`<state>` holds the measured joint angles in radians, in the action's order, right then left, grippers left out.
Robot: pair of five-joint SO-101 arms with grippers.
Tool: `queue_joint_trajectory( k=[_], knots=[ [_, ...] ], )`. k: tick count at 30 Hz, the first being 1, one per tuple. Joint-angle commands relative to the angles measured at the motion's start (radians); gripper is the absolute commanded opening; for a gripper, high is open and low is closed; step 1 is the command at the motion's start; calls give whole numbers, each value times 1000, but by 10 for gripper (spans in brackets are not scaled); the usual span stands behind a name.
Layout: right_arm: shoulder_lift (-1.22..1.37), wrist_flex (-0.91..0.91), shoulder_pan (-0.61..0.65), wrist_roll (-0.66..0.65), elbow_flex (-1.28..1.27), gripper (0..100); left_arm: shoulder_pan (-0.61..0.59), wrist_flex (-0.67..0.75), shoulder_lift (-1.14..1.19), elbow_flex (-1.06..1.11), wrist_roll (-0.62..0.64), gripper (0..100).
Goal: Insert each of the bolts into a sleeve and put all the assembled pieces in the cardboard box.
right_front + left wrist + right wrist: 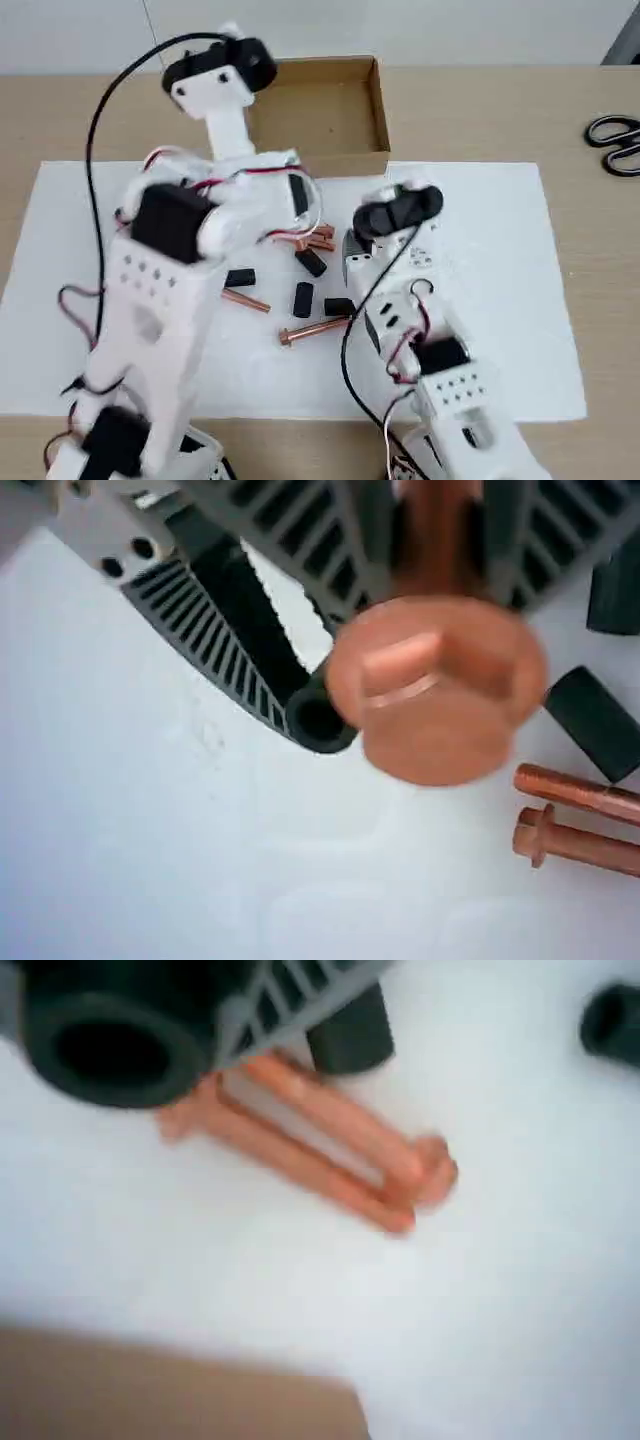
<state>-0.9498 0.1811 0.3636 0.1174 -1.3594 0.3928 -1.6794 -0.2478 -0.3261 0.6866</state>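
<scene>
My left gripper [432, 535] is shut on a copper bolt [435, 690], whose flanged head faces the camera. Just beside it is the open end of a black sleeve [318, 720], lying along a ribbed grey finger [205, 645]. My right gripper [205, 1015] is shut on a black sleeve [108, 1045], hollow end toward the lens, above two loose bolts [330, 1145]. From above, the left gripper [300, 205] and right gripper [350, 260] meet over the white sheet, near a bolt pair [312, 238]. The open cardboard box [375, 110] stands behind them.
Loose sleeves [240, 277] [303, 298] [338, 307] and single bolts [245, 300] [315, 332] lie on the white paper [500, 300] between the arms. Scissors [615, 140] rest at the table's far right. Two bolts [580, 815] and a sleeve [595, 720] lie under the left gripper.
</scene>
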Motion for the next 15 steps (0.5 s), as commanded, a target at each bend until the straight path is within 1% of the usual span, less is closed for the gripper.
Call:
queue_joint_trajectory(
  k=[1, 4, 7, 10, 12, 14, 15],
  knots=[
    [-127, -145, 7, -69, -100, 5, 0, 103, -161, 114, -8, 6],
    [-217, -249, 7, -198, -201, 5, 0, 222, -267, 240, -9, 6],
    [-318, -329, 7, -305, -275, 5, 0, 422, -350, 397, -68, 6],
    [-414, -346, 7, -371, -324, 5, 2, 683, -414, 570, -112, 6],
    [-466, -343, 7, -400, -331, 5, 3, 845, -446, 691, -120, 6],
    [-521, -349, 7, -405, -331, 5, 3, 967, -479, 803, -120, 6],
    [-547, -349, 7, -404, -331, 5, 3, 996, -496, 848, -118, 6]
  ],
)
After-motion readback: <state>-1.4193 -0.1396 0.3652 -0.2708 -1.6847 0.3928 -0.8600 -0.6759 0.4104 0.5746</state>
